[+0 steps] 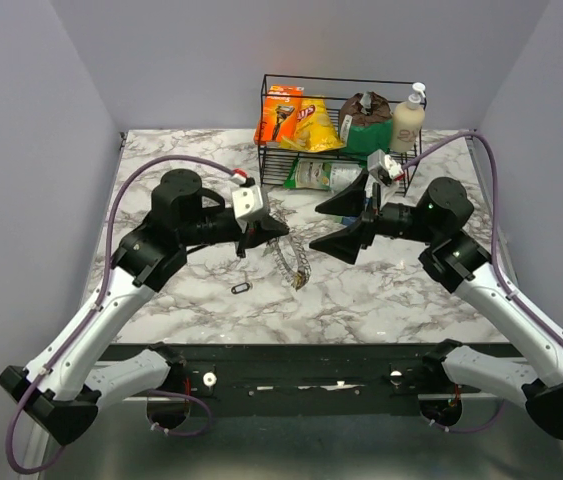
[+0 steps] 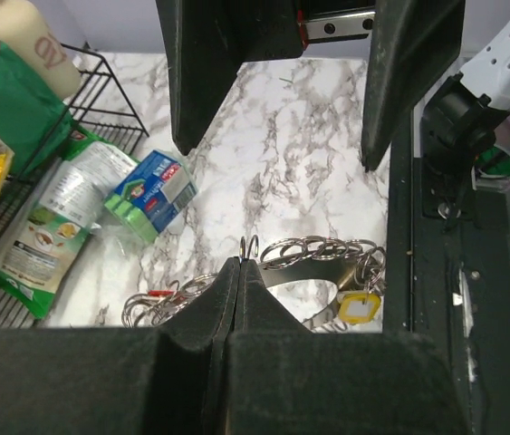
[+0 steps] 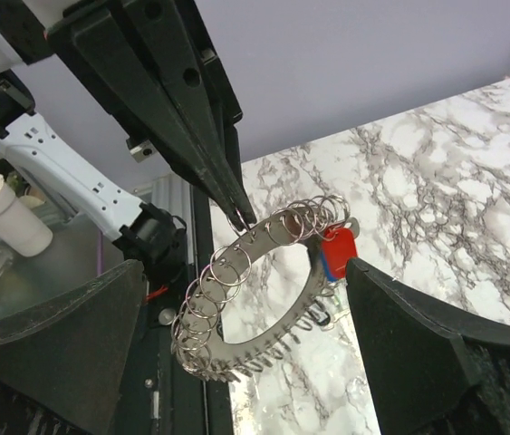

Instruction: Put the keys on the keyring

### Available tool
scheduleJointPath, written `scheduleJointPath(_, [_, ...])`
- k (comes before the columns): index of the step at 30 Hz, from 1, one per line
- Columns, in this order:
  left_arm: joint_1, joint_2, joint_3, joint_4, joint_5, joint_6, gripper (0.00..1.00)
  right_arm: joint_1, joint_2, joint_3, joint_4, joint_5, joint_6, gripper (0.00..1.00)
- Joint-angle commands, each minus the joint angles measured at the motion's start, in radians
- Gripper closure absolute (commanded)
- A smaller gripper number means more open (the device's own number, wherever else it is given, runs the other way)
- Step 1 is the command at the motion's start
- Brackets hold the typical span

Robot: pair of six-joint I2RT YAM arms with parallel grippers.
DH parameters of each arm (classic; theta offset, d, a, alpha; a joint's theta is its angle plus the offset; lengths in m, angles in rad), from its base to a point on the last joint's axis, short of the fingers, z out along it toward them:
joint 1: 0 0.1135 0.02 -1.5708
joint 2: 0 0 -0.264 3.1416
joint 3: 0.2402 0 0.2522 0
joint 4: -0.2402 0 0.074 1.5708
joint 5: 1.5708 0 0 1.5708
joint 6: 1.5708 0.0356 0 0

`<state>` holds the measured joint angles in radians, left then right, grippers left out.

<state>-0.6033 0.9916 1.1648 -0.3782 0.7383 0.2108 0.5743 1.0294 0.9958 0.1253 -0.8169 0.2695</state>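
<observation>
The keyring (image 3: 264, 299) is a curved silver band strung with many thin split rings and a red tag (image 3: 339, 252). It hangs above the marble table, seen in the top view as the keyring (image 1: 292, 262). My left gripper (image 2: 241, 264) is shut on one small ring (image 2: 248, 246) at the band's top. A yellow-framed tag (image 2: 357, 308) dangles from the band's right end. My right gripper (image 3: 255, 344) stands open, its wide black fingers (image 3: 55, 335) pointing at the keyring without touching it. One small dark key (image 1: 240, 288) tag lies on the table below my left gripper (image 1: 263, 236).
A black wire basket (image 1: 265, 110) at the back holds snack bags and a cream bottle (image 1: 407, 118). A green and blue packet (image 2: 150, 195) lies on the table beside it. The black rail (image 1: 301, 352) runs along the near edge.
</observation>
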Motion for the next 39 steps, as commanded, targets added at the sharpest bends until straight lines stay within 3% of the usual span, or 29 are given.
scheduleJointPath(1, [0.002, 0.1, 0.145, -0.154, 0.105, -0.044, 1.0, -0.002, 0.02, 0.024, -0.009, -0.051, 0.005, 0.0])
scheduleJointPath(5, [0.005, 0.174, 0.213, -0.246, 0.199, -0.027, 1.0, -0.004, 0.037, 0.029, -0.003, -0.067, 0.011, 0.0])
scheduleJointPath(8, [0.005, 0.183, 0.21, -0.217, 0.231, -0.044, 1.0, -0.004, 0.058, 0.041, 0.008, -0.102, 0.025, 0.01])
scheduleJointPath(15, [0.005, 0.156, 0.184, -0.136, 0.253, -0.076, 1.0, -0.004, 0.093, 0.049, 0.051, -0.186, 0.048, 0.21])
scheduleJointPath(23, [0.005, 0.163, 0.182, -0.119, 0.269, -0.096, 1.0, -0.002, 0.092, 0.029, 0.05, -0.177, 0.051, 0.26])
scheduleJointPath(29, [0.007, 0.16, 0.174, -0.088, 0.283, -0.114, 1.0, -0.004, 0.103, 0.026, 0.071, -0.183, 0.073, 0.36])
scheduleJointPath(37, [0.005, 0.15, 0.167, -0.056, 0.279, -0.145, 1.0, -0.004, 0.113, 0.029, 0.076, -0.186, 0.076, 0.53])
scheduleJointPath(39, [0.005, 0.144, 0.161, -0.045, 0.28, -0.149, 1.0, -0.004, 0.115, 0.026, 0.074, -0.186, 0.076, 0.62])
